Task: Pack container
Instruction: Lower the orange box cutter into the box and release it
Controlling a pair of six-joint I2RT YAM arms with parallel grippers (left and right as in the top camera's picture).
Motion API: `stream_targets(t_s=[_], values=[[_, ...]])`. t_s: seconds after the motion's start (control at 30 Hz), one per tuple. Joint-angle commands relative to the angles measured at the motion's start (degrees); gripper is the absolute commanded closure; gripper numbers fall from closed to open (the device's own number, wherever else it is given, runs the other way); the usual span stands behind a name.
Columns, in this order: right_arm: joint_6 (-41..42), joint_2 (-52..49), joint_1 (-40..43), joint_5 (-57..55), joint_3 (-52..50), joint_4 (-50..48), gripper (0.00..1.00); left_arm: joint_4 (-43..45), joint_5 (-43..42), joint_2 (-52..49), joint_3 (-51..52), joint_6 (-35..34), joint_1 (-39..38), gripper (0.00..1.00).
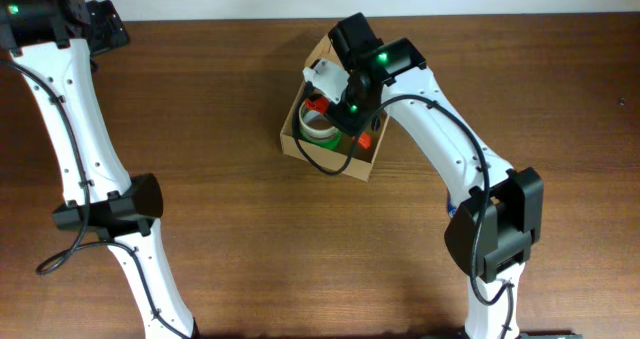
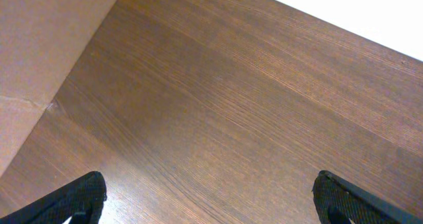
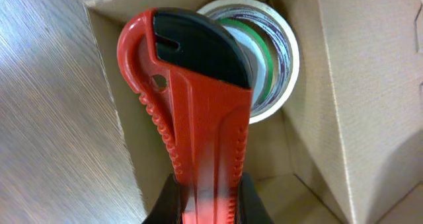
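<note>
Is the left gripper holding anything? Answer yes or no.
No, in the left wrist view the left gripper is spread wide above the bare wooden table, with nothing between its fingers.

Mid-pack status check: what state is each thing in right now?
container: open on top
tape roll: lying inside the container
red utility knife: gripped, held over the container
right claw: shut on the red utility knife
left claw: open, empty, above the table
</note>
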State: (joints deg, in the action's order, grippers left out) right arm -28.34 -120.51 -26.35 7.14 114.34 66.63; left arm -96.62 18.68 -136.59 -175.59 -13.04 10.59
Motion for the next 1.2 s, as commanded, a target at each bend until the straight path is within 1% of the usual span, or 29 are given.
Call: stream_targets(t_s=[0.0,0.13,0.23,0.37,0.5,0.63,1.17], values=[[-4.5,0.1,0.0,-2.1,0.2,0.7,0.96,0.0,0.2,1.3,0.3,0.5,0.2,0.0],[-8.1,0.0,0.1,-2.1,0.2,2.6,0.96,0.0,0.2,1.3,0.3,0.5,0.2,0.0],[-8.9,-0.4,0.0,-3.5,0.2,2.6,0.96,0.0,0.2,1.3,0.3,0.5,0.2,0.0],[-8.9,-1.7,-0.7,-3.7,0.2,2.7,0.96,0.0,0.2,1.3,0.3,0.5,0.2,0.0],[-8.9,-3.4,-3.1,-8.0,0.2,2.7,0.96,0.0,0.2,1.3,0.3,0.5,0.2,0.0],[-7.6,-4.4,-4.5,-9.6,0.2,1.6,0.96,0.0,0.2,1.3,0.3,0.5,0.2,0.0],[-6.8,-7.6,-5.6,-8.9,0.2,0.6,0.96,0.0,0.2,1.3,0.3,0.5,0.2,0.0]])
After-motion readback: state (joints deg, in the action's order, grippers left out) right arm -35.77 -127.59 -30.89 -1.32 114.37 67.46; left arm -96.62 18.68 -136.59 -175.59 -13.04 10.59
